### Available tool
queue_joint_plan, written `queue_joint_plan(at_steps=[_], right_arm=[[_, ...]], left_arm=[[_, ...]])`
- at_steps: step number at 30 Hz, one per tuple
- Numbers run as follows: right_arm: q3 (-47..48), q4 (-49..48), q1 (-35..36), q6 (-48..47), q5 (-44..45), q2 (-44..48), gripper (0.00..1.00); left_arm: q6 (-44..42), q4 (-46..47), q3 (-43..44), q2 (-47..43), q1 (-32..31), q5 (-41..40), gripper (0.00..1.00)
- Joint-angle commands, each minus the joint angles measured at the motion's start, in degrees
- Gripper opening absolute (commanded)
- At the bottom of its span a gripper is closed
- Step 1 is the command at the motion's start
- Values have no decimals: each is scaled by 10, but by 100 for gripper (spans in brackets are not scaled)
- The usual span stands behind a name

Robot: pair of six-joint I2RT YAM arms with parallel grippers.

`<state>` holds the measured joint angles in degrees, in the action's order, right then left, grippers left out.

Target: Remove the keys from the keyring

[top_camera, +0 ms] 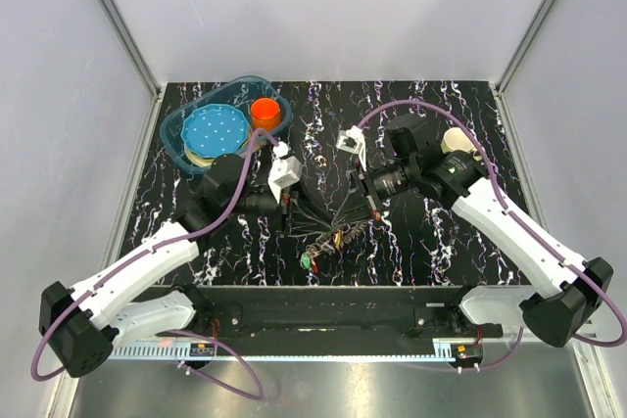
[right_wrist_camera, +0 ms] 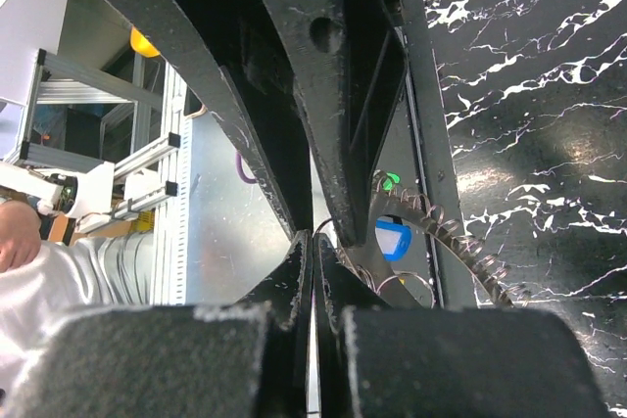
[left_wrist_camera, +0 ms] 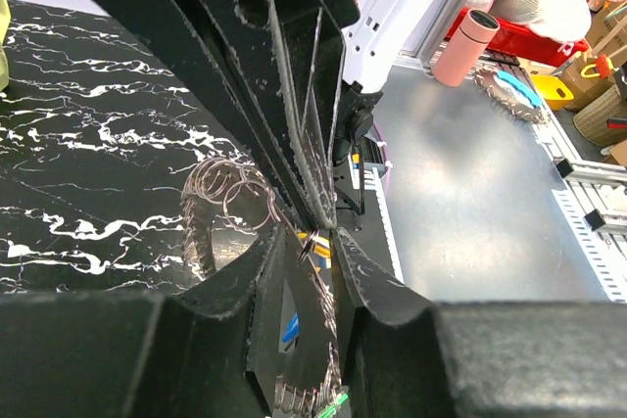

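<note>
The keys (top_camera: 328,227) hang as a dark fanned bunch between my two grippers, well above the black marbled table near its front middle. A green piece (top_camera: 307,262) and a brass-orange piece (top_camera: 338,237) dangle below. My left gripper (top_camera: 287,207) is at the bunch's left side; in the left wrist view it (left_wrist_camera: 312,240) is slightly open at the thin keyring (left_wrist_camera: 316,242), with a coiled cord below. My right gripper (top_camera: 364,199) grips the right side; in its wrist view it (right_wrist_camera: 313,239) is shut on the ring wire, with the coiled cord (right_wrist_camera: 460,242), a blue piece (right_wrist_camera: 394,238) and a green piece (right_wrist_camera: 390,182) beside it.
A teal tray (top_camera: 186,120) at the back left holds a blue dotted plate (top_camera: 216,131) and an orange cup (top_camera: 265,112). A small white bracket (top_camera: 351,140) is mounted on the right gripper's wrist. The table's front edge rail (top_camera: 333,301) is just below the bunch in the top view.
</note>
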<state>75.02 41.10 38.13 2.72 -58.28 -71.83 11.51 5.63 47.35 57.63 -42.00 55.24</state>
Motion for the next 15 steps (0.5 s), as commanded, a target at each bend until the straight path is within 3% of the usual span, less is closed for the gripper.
queue_joint_plan(at_steps=[1,9,15], right_arm=[[-5,-44,1,15,-35,0,0],[-23,-73,1,38,-38,7,0],[-33,-94,2,48,-39,11,0]], left_arm=[[-13,12,26,-1,3,18,23],[-26,-21,37,7,2,28,0],[-19,-32,42,13,1,20,0]])
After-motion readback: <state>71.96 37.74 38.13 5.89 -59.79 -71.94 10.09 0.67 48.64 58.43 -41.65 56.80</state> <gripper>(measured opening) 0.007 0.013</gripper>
